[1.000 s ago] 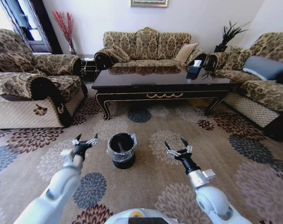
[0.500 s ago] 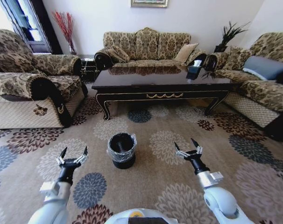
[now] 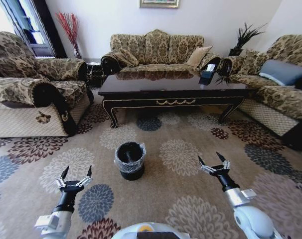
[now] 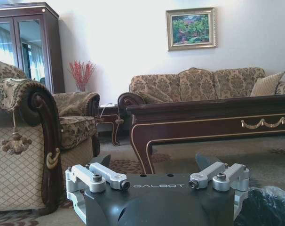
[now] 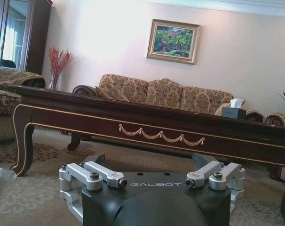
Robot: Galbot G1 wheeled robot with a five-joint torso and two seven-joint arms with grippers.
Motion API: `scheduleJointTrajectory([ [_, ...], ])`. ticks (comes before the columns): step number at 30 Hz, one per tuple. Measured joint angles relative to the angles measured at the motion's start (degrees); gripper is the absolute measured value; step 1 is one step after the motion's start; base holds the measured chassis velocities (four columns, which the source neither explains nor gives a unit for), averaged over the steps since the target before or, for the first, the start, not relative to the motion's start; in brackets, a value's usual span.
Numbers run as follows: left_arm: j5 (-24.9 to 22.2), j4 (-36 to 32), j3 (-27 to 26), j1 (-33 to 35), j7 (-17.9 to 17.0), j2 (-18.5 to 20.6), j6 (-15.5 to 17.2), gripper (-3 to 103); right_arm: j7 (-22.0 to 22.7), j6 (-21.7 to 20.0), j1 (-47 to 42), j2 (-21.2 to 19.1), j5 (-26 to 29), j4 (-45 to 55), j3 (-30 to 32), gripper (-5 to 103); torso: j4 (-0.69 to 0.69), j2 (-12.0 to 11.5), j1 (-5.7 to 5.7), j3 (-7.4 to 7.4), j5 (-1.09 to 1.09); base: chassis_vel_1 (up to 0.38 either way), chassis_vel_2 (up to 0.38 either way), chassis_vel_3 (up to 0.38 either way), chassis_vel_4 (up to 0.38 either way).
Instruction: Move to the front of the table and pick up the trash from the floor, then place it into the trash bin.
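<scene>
The table [image 3: 171, 89] of dark glossy wood stands ahead on the carpet, its gold scroll ornament facing me; it also crosses the left wrist view [image 4: 203, 117] and the right wrist view [image 5: 147, 122]. The black trash bin [image 3: 130, 160] with its clear liner stands on the carpet between my arms. My left gripper [image 3: 77, 170] hangs open and empty to the bin's left, nearer to me. Off to the bin's right, my right gripper [image 3: 211, 159] is open and empty too. The trash is out of view.
Patterned sofas ring the table: one on the left [image 3: 36, 94], one behind it [image 3: 158, 50], one on the right [image 3: 275, 84]. A tissue box [image 3: 207, 75] sits on the tabletop. Open floral carpet [image 3: 181, 159] lies between me and the table.
Both arms have drawn back toward me. The left gripper moved away from the bin, to the left; the right gripper moved right. Both stayed open.
</scene>
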Motion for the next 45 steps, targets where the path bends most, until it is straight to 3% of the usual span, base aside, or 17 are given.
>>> scheduleJointTrajectory([
  [45,0.1,-0.1,0.7,-0.5,-0.9,1.3,0.4,100,-0.8,0.1,0.4,0.0,0.6,0.0,-0.4,100,0.0,0.0,0.01,0.0,0.0,0.028,-0.032,-0.027,0.027],
])
